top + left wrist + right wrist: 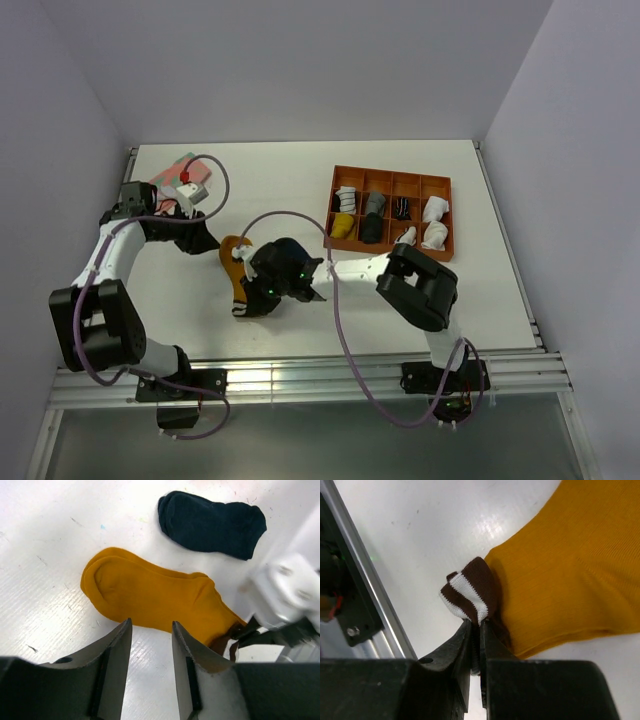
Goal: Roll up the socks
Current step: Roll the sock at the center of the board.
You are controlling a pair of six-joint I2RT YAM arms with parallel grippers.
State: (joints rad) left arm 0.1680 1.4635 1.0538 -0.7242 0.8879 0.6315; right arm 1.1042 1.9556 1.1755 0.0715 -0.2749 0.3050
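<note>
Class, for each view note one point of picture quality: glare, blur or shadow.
Top external: soft, even light, no hard shadows on the table. Left wrist: mustard sock and navy sock sharp, the white right arm at the right edge blurred. Right wrist: glare on the table beside the striped cuff, which is sharp.

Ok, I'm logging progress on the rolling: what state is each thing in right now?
mustard sock: unrolled, flat, cuff pinched
navy sock: unrolled, flat, untouched
left gripper: open, empty
right gripper: shut on the mustard sock's cuff
tray: holds rolled socks
</note>
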